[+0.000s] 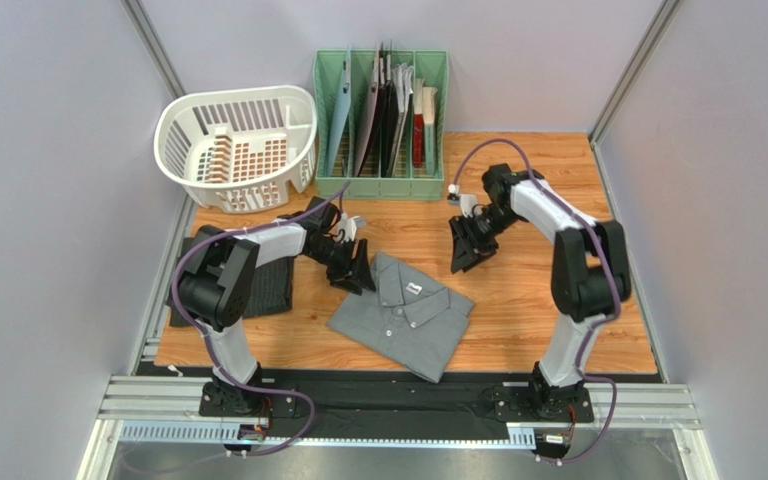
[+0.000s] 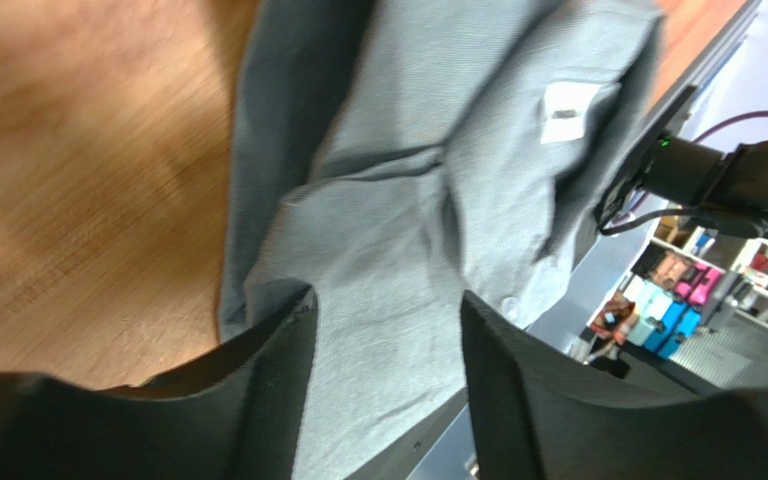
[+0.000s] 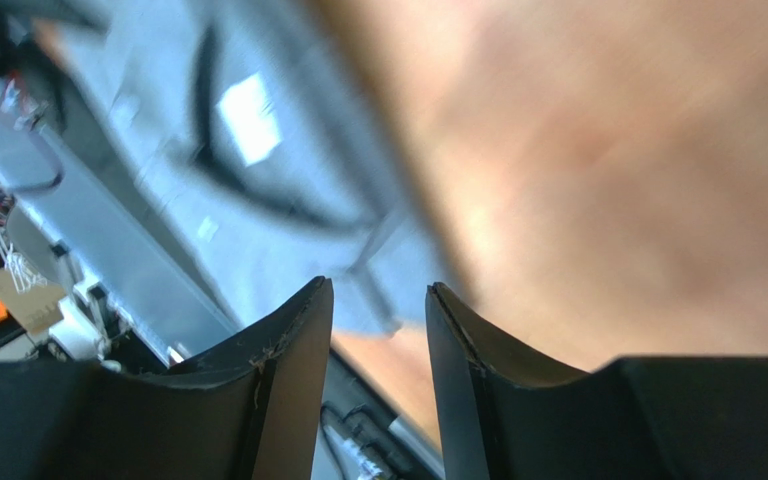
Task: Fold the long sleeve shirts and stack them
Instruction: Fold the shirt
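Shirt of plain grey cloth (image 1: 403,320), collared and folded, lies central on our brown wooden table (image 1: 518,335), the dark charcoal cloth shirt (image 1: 273,290) folded at its left edge, and we hold our left gripper (image 1: 361,278) and right gripper (image 1: 464,258), jaws spread, flanking the collar.

The plain grey shirt (image 1: 403,318) lies folded flat near the middle of the worktop (image 1: 528,320), its collar toward the far side (a white label (image 1: 416,289) shows inside it). The dark shirt (image 1: 272,288), seemingly folded too, lies by the left edge, apart from it.
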Motion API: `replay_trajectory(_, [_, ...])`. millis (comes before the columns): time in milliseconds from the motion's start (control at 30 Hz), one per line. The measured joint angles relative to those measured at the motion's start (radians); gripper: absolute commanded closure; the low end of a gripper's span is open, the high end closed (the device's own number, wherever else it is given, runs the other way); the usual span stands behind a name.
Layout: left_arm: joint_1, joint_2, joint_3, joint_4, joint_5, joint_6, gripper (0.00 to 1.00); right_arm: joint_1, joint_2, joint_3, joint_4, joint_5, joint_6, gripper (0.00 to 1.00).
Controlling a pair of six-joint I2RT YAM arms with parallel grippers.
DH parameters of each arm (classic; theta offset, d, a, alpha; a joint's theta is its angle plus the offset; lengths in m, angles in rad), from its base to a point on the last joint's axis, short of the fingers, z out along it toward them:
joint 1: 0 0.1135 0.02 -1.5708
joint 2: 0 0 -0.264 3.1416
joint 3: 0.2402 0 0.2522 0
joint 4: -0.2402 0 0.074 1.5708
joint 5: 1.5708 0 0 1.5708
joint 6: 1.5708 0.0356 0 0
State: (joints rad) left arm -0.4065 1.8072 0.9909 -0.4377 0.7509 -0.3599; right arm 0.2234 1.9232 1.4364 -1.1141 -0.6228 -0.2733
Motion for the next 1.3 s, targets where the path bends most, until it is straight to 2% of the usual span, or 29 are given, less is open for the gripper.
replay_trajectory(133, [0.000,-0.052,0.029,0.007,0.003,0.008,0.37,0.034,-0.255,-0.202,-0.028,-0.073,-0.040,0.53])
replay_trajectory(200, [0.003,-0.097,0.029,0.016,0.005,0.006,0.36,0.084,-0.309,-0.263,-0.030,-0.092,-0.045,0.51])
replay_trajectory(233, [0.006,-0.116,0.029,0.022,0.008,0.005,0.34,0.109,-0.312,-0.288,-0.023,-0.103,-0.038,0.51])
replay_trajectory(267, [0.010,-0.138,0.029,0.029,0.012,0.002,0.24,0.134,-0.301,-0.312,-0.008,-0.116,-0.031,0.51])
replay_trajectory(500, [0.048,-0.243,0.071,-0.010,0.034,0.071,0.13,0.154,-0.047,-0.313,0.062,-0.080,0.034,0.51])
replay_trajectory(533, [0.051,-0.259,0.079,-0.021,0.029,0.086,0.08,0.152,-0.019,-0.294,0.064,-0.059,0.041,0.51])
replay_trajectory(633, [0.061,-0.351,0.086,-0.055,-0.001,0.136,0.07,0.138,0.069,-0.177,0.050,-0.003,0.057,0.51])
replay_trajectory(700, [0.064,-0.429,0.090,-0.075,-0.042,0.168,0.01,0.117,0.117,-0.070,0.034,0.038,0.059,0.51])
replay_trajectory(900, [0.067,-0.663,0.075,-0.005,-0.219,0.206,0.01,0.039,0.294,0.365,0.032,0.232,-0.029,0.50])
replay_trajectory(1000, [0.069,-0.679,0.092,-0.001,-0.333,0.201,0.01,0.014,0.335,0.492,0.064,0.275,-0.076,0.49])
replay_trajectory(1033, [0.074,-0.654,0.115,-0.025,-0.359,0.201,0.06,0.009,0.328,0.495,0.069,0.275,-0.087,0.49])
replay_trajectory(1133, [0.106,-0.560,0.158,-0.047,-0.332,0.174,0.11,0.002,0.249,0.433,0.083,0.257,-0.122,0.49])
replay_trajectory(1300, [0.132,-0.541,-0.018,-0.042,-0.286,0.023,0.12,0.025,-0.097,0.103,0.127,0.142,-0.166,0.52])
